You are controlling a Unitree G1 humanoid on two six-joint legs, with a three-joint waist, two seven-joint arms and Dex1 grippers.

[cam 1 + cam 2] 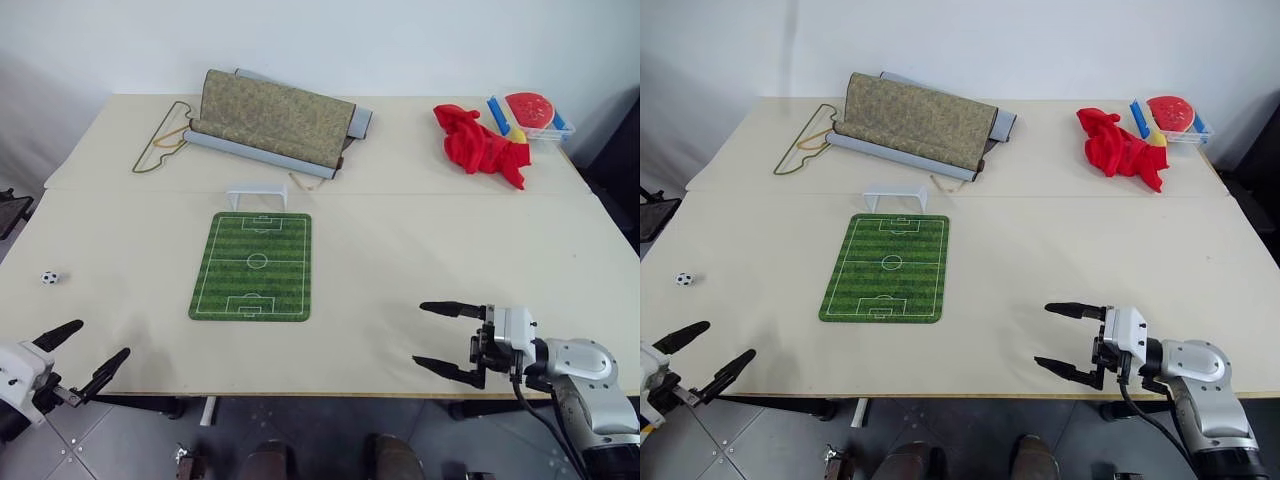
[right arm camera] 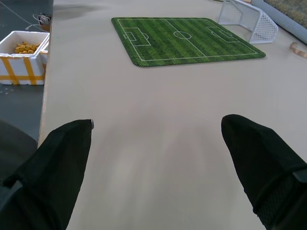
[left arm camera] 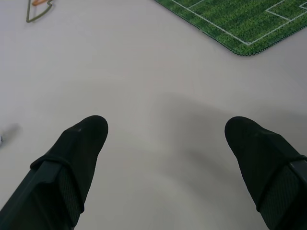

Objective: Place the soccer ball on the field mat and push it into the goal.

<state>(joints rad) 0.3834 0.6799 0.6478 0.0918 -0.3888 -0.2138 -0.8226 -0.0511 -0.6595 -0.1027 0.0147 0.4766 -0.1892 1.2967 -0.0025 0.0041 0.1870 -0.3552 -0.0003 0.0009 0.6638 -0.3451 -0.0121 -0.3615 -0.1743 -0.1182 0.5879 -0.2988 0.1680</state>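
From the head camera I see the soccer ball (image 1: 50, 278) on the bare table (image 1: 400, 250), at about 9 o'clock from the field mat (image 1: 253, 266) and well apart from it. The goal (image 1: 257, 194) stands at the mat's 12 o'clock edge. My right wrist camera adds a white bin of yellow pieces (image 2: 21, 55) on the floor past the table edge. The left gripper (image 1: 93, 352) hangs at the near table edge, at about 6 o'clock from the ball, fingers wide apart, nothing between them. The right gripper (image 1: 432, 335), at about 4 o'clock from the mat, is likewise spread wide and holds nothing.
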